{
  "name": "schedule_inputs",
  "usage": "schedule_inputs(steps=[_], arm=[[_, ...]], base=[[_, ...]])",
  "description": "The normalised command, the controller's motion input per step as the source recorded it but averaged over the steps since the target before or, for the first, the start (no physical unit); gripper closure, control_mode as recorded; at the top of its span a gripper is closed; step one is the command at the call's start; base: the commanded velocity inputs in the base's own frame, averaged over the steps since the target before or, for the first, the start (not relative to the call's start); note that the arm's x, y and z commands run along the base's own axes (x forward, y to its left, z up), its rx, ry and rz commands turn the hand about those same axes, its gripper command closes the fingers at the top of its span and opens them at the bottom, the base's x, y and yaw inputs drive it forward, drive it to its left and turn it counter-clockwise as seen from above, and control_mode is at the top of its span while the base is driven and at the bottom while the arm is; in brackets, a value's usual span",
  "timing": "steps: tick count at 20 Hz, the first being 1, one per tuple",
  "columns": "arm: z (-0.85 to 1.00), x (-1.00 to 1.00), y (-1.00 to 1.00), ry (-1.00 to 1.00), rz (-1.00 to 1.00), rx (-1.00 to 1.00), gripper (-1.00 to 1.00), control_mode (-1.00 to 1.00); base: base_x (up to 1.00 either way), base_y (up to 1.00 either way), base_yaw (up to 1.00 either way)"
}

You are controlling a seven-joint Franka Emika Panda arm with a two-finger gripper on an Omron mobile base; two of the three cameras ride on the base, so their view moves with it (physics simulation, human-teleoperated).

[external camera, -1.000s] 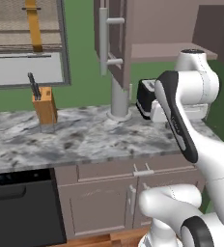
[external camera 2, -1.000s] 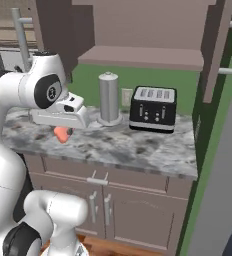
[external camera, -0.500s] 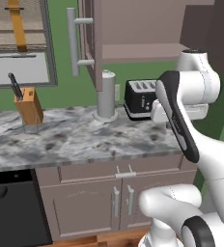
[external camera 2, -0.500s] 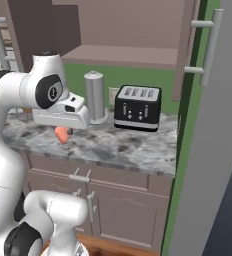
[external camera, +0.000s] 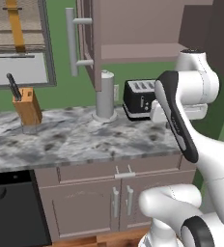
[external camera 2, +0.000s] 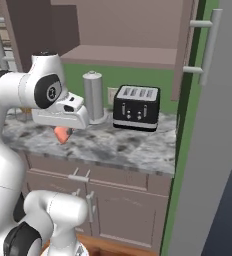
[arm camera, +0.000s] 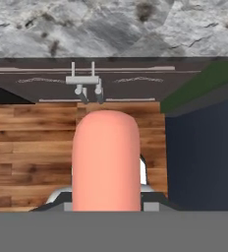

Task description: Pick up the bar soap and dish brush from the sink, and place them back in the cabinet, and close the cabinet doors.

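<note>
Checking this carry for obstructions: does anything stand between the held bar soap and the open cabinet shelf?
Nothing visible blocks it. The gripper holds the bar soap in front of the counter; the cabinet shelf is open above. The metal canister and toaster stand below the shelf, so a lift passes near them.

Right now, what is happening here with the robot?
The robot's gripper holds the bar soap, a salmon-pink block, in front of the marbled counter. The cabinet above stands open, with both of the cabinet doors swung out. A toaster and a grey canister stand on the counter below.
</note>
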Motion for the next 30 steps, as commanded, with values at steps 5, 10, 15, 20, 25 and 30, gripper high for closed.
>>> schedule_inputs(steps=[5, 10, 15, 20, 25, 30], arm=[[0.00, 0.00, 0.00, 0.00, 0.00, 0.00, 1.00, 1.00], [0.00, 0.00, 0.00, 0.00, 0.00, 0.00, 1.00, 1.00], [0.00, 0.00, 0.00, 0.00, 0.00, 0.00, 1.00, 1.00], [0.00, 0.00, 0.00, 0.00, 0.00, 0.00, 1.00, 1.00], [0.00, 0.00, 0.00, 0.00, 0.00, 0.00, 1.00, 1.00], [0.00, 0.00, 0.00, 0.00, 0.00, 0.00, 1.00, 1.00]], base=[[0.19, 0.02, -0.15], [0.36, 0.01, -0.08], [0.46, 0.00, -0.06], [0.45, 0.00, 0.00], [0.42, 0.00, 0.00], [0.42, 0.00, 0.00]])
